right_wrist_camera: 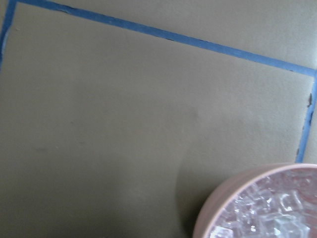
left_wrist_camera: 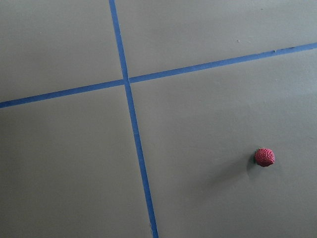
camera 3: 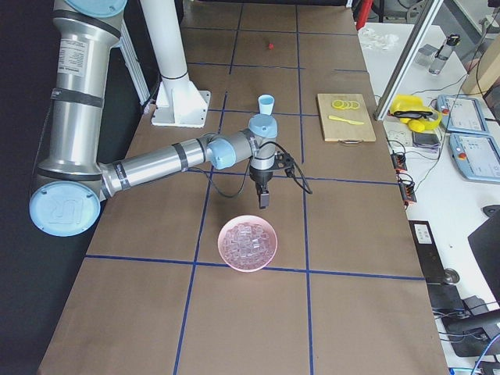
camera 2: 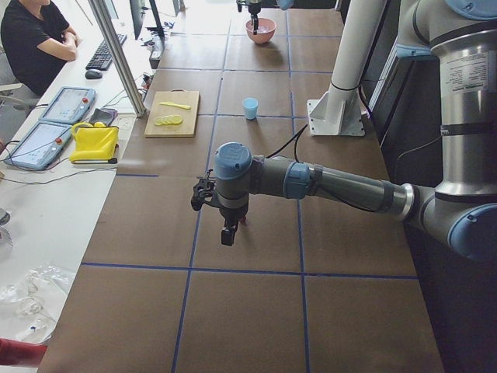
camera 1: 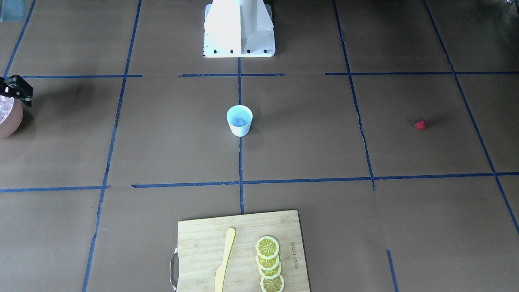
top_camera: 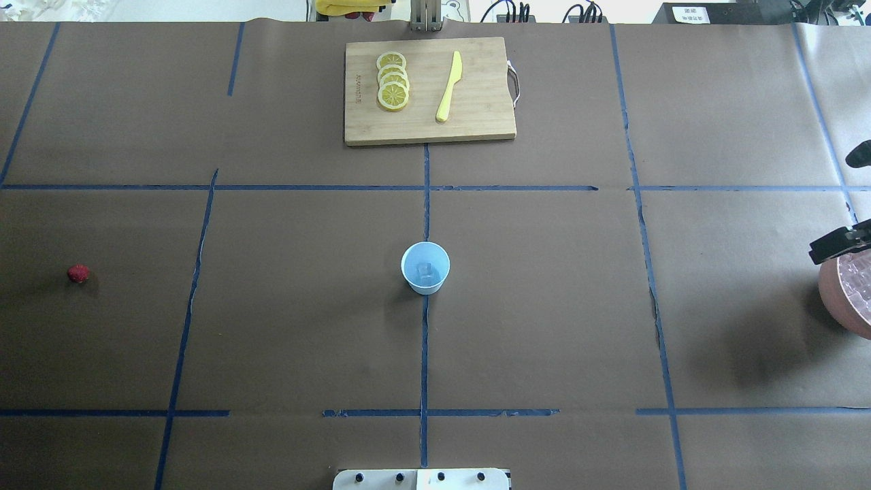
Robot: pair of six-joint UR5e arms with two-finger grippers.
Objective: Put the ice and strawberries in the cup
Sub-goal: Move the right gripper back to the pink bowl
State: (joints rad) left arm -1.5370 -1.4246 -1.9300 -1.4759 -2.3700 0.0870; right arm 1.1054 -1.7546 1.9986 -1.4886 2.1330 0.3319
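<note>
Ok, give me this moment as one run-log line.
cup: one ice cube inside | strawberry: on table | right pincer: by ice bowl | left pincer: near strawberry | both states: unclear

The white cup is standing upright mid-table, holding one ice cube. The red strawberry is lying far off.

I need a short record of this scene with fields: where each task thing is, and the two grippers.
cup: upright, middle of the table, with ice inside
strawberry: on the table, far on the robot's left, not in the cup
bowl: far right, full of ice cubes
left gripper: raised near the strawberry; open or shut cannot be told
right gripper: raised near the bowl's rim; state unclear
cutting board: holds lemon slices and a yellow knife
</note>
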